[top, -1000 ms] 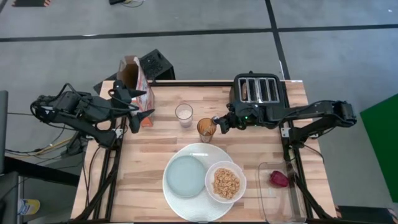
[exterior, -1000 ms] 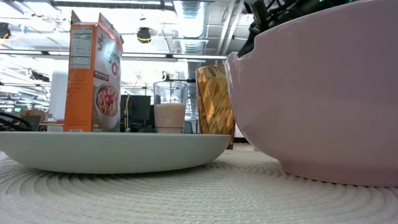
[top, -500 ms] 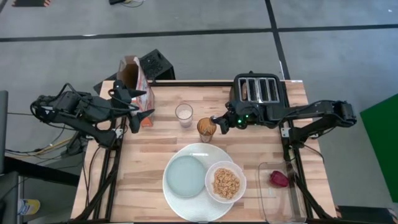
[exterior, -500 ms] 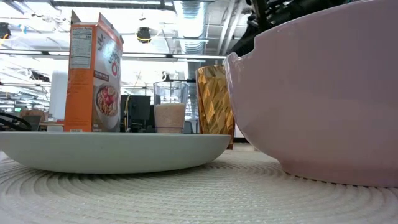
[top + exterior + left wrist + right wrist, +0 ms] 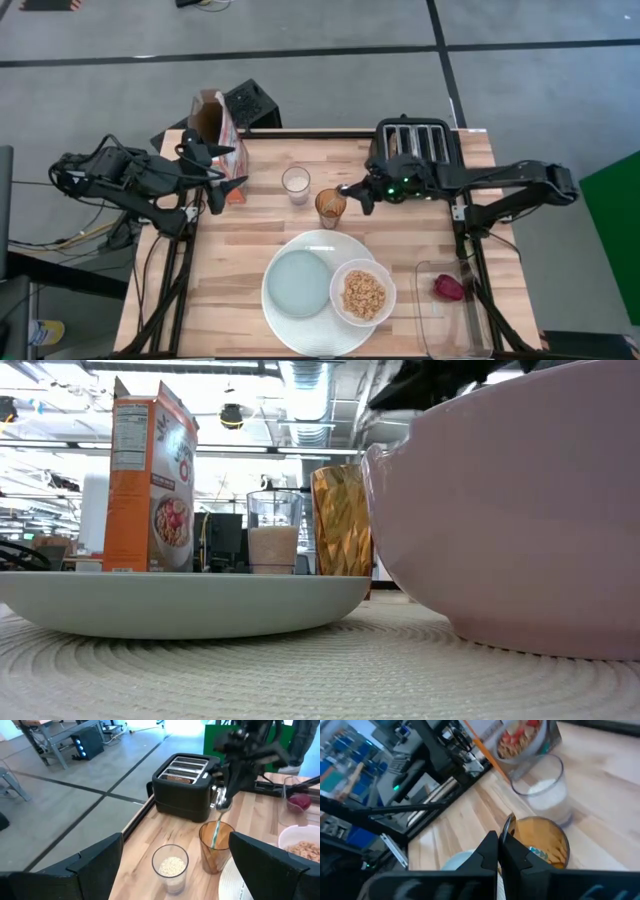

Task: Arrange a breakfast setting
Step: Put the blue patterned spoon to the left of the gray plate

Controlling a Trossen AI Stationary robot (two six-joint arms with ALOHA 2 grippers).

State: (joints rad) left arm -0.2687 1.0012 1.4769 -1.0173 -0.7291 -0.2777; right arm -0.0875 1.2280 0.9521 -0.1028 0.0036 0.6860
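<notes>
My right gripper (image 5: 353, 192) is shut on the metal spoon (image 5: 223, 802) over an amber glass (image 5: 331, 206). The large white mat (image 5: 318, 250) carries the grey-blue plate (image 5: 300, 283) and the white bowl (image 5: 363, 293) of tan cereal. A brown toast slice (image 5: 396, 145) stands in the toaster (image 5: 420, 160). The dark red fruit (image 5: 449, 287) lies in a clear tray. My left gripper (image 5: 225, 185) is open and empty beside the cereal box (image 5: 218, 130). My right gripper pinches the spoon's upper end, right at its bowl (image 5: 223, 800), between its two fingers (image 5: 490, 851). The fingers slant down from the table's right. The spoon hangs below them, and its handle (image 5: 215, 834) reaches down into the amber glass.
A glass of pale grains stands just left of the amber glass. The clear tray (image 5: 450, 318) sits at the near right corner. In the low view the bowl (image 5: 520, 510) and the grey-blue plate (image 5: 180, 605) fill the foreground on a woven mat.
My right gripper has gone up a little over the amber glass, still shut on the spoon, and the spoon has risen with it while its handle stays inside the glass.
</notes>
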